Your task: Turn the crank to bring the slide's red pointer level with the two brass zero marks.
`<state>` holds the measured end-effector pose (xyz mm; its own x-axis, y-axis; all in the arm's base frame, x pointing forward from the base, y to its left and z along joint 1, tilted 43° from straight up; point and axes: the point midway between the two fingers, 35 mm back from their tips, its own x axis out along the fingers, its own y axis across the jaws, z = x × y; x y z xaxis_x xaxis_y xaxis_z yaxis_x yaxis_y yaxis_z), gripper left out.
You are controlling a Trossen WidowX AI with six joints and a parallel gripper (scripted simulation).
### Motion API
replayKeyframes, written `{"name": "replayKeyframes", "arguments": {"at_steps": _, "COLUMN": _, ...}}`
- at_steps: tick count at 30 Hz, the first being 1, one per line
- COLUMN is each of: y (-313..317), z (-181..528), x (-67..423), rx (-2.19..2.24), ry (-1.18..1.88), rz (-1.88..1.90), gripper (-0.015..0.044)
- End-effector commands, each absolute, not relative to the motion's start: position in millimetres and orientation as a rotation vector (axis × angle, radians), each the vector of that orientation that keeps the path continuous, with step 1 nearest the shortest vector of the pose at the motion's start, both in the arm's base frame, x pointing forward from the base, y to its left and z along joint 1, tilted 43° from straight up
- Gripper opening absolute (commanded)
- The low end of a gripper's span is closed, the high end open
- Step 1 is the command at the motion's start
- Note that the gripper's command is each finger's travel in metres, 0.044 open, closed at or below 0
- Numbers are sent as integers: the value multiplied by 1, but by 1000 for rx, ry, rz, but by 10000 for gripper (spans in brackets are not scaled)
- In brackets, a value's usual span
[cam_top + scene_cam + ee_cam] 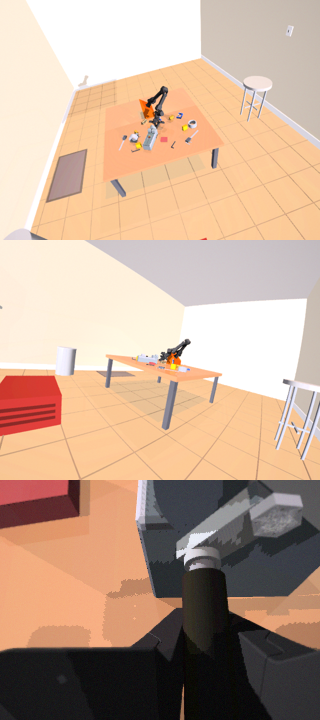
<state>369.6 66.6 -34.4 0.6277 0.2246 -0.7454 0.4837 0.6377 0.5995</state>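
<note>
Wrist view shows the gripper (202, 645) clamped on the dark crank handle (203, 605), so the turn should go slowly, checking the pointer, unseen here, against the brass marks.

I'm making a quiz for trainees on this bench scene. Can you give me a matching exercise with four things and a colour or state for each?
Things:
1. crank handle
2. flat block
3. stool
4. claw

Descriptions:
A. red, lying on the table
B. shut around something
C. dark and cylindrical
D. white-topped, standing on the floor

Pairs: 1-C, 2-A, 3-D, 4-B
</note>
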Motion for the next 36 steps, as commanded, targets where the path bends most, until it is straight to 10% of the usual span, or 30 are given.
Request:
{"name": "replayKeyframes", "arguments": {"at_steps": 1, "y": 66, "z": -43, "x": 366, "rx": 894, "ry": 927, "rz": -182, "gripper": 0}}
{"name": "replayKeyframes", "arguments": {"at_steps": 36, "y": 62, "z": -51, "x": 361, "rx": 894, "ry": 927, "rz": -183, "gripper": 0}}
